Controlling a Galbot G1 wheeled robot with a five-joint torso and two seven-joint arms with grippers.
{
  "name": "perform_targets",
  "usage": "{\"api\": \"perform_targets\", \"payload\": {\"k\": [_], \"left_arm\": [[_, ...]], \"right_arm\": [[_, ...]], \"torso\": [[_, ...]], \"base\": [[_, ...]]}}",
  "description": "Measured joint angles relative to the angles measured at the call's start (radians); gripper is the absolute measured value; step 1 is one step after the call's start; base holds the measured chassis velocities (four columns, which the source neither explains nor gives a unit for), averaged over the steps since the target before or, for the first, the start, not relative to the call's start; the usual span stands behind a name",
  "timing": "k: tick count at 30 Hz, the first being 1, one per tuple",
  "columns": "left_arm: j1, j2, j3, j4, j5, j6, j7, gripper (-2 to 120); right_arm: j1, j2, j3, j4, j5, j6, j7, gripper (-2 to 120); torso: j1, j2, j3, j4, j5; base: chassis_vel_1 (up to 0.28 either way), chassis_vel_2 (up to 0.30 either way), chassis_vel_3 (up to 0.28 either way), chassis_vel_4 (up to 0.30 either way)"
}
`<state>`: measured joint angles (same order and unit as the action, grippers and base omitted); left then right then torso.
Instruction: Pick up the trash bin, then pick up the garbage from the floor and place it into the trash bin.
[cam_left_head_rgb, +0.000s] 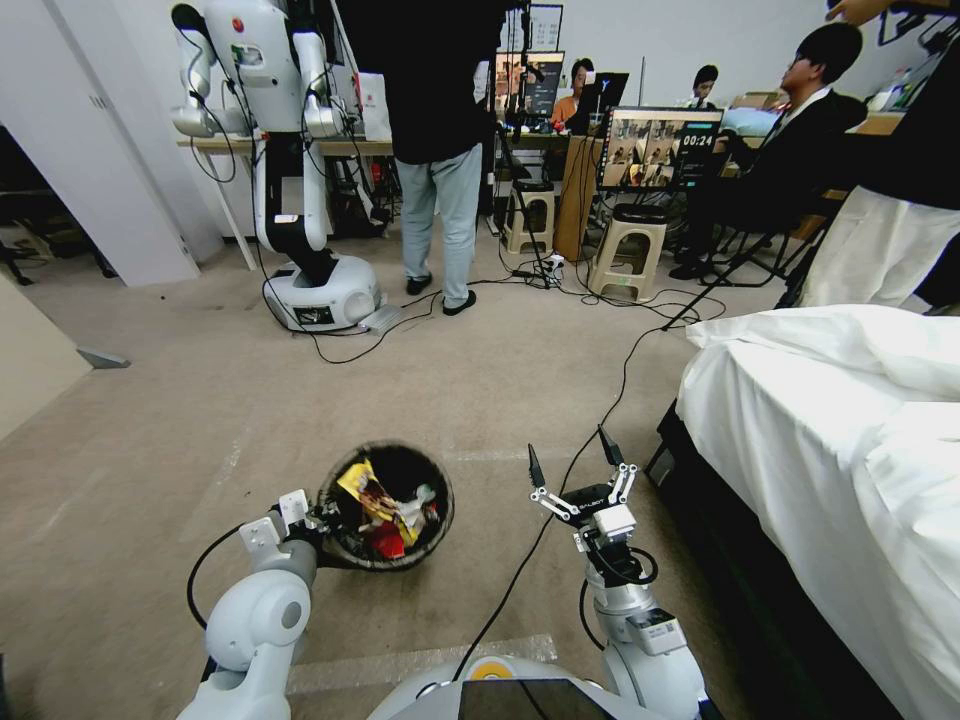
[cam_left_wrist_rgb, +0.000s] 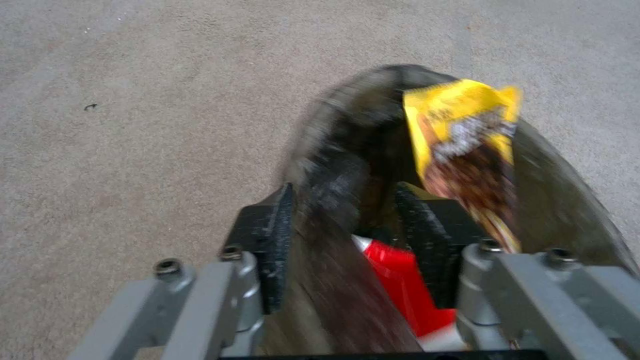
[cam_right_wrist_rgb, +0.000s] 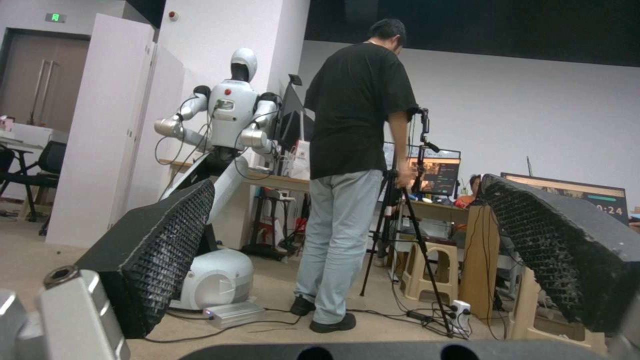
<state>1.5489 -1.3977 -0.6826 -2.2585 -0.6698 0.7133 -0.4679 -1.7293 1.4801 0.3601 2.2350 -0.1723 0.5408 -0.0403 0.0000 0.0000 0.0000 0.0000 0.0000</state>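
Left gripper (cam_left_wrist_rgb: 343, 235) releases the trash bin (cam_left_head_rgb: 340, 535) rim; the head view shows garbage (cam_left_head_rgb: 385, 505) inside; right gripper (cam_left_head_rgb: 572, 462) spread, empty.

The trash bin (cam_left_head_rgb: 388, 506), round with a black bag folded over its rim, is hanging clear of the floor (cam_left_head_rgb: 200, 420) with its mouth tipping up toward the head camera, its rim being released by the left gripper (cam_left_head_rgb: 322, 520). The garbage (cam_left_head_rgb: 385, 510) is sitting inside it: a yellow wrapper (cam_left_wrist_rgb: 467, 145) is sticking up against the bag, with a red packet (cam_left_wrist_rgb: 400, 280) and a bit of white beneath. The beige-grey carpet around it is showing faint pale tape lines.
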Motion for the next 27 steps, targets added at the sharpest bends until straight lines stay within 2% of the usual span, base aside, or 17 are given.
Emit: {"api": "perform_targets", "payload": {"k": [2, 3, 6, 27], "left_arm": [[0.0, -0.002, 0.001, 0.001, 0.0, 0.0, 0.002, 57], [0.0, -0.002, 0.001, 0.001, 0.0, 0.0, 0.002, 57], [0.0, -0.002, 0.001, 0.003, 0.001, 0.0, 0.003, 69], [0.004, -0.002, 0.001, 0.0, 0.007, -0.004, 0.006, 75]], "right_arm": [[-0.002, 0.0, 0.0, -0.002, 0.0, 0.005, -0.002, 100], [-0.002, 0.0, 0.0, -0.002, 0.0, 0.005, -0.002, 100], [-0.003, 0.001, 0.0, -0.003, -0.001, 0.007, -0.005, 100], [-0.002, 0.002, -0.004, -0.005, -0.003, 0.008, -0.01, 100]], "torso": [[0.0, 0.0, 0.0, 0.0, 0.0], [0.0, 0.0, 0.0, 0.0, 0.0], [0.0, 0.0, 0.0, 0.0, 0.0], [0.0, 0.0, 0.0, 0.0, 0.0]], "base": [[0.0, 0.0, 0.0, 0.0], [0.0, 0.0, 0.0, 0.0], [0.0, 0.0, 0.0, 0.0], [0.0, 0.0, 0.0, 0.0]]}}
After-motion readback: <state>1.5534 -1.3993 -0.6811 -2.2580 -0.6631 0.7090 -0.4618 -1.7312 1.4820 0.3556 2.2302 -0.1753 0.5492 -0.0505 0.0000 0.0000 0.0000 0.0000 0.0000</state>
